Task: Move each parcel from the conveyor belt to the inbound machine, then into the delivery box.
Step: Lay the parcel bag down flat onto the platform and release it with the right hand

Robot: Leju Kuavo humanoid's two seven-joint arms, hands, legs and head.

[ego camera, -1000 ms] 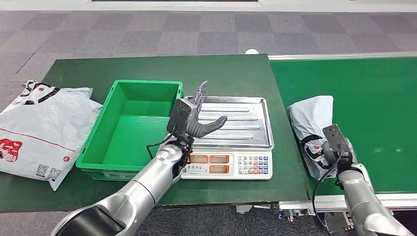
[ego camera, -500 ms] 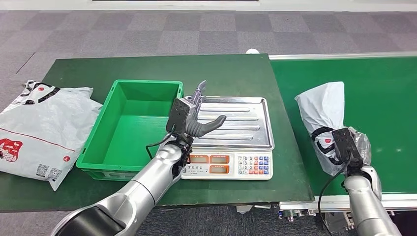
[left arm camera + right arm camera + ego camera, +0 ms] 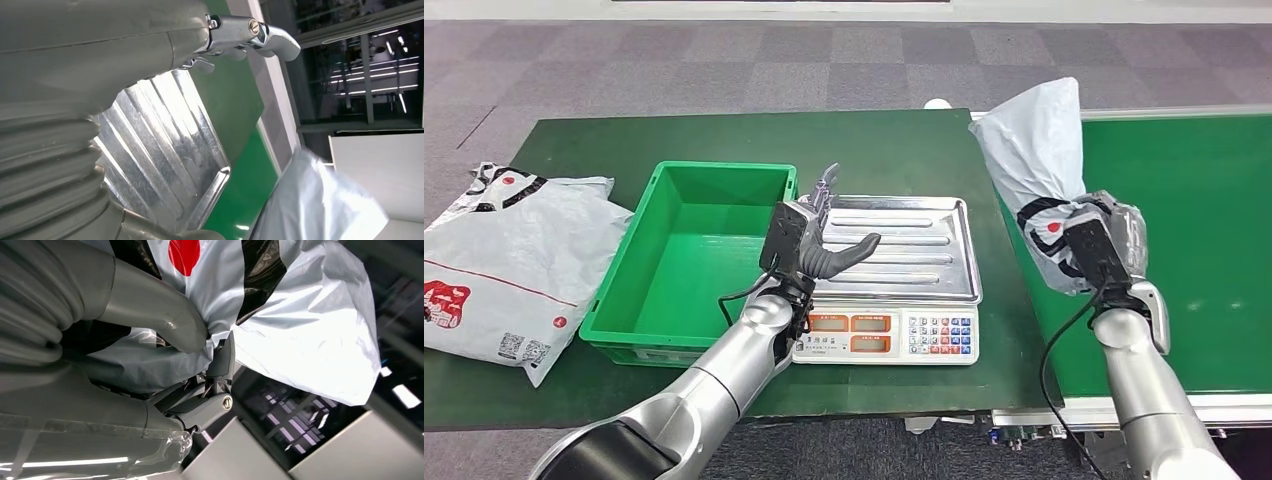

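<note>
Parcel [image 3: 1044, 170] first: a grey plastic mail bag with black bands and a red mark, held up at the right of the head view, above the seam where the dark green tabletop [image 3: 724, 135] meets the brighter green conveyor belt [image 3: 1204, 250]. Its long axis runs steeply up and leans toward the upper left, its free end high above the grip. The right robot hand [image 3: 1099, 250] clutches its lower end; in the right wrist view the thumb and fingers [image 3: 165, 320] press into crumpled plastic.

Left of it, at the centre of the frame, sits the scale [image 3: 894, 275] with a ribbed steel tray that holds nothing, which I take to be the inbound machine. So the parcel has to travel left and down, and the right arm is the nearer one.

The left robot hand [image 3: 819, 235] hovers over the tray's left edge, fingers spread, holding nothing.

At centre left the green crate [image 3: 619, 290], likely the delivery box, is empty. Another grey mail bag [image 3: 514, 250] lies flat at the far left of the tabletop.
</note>
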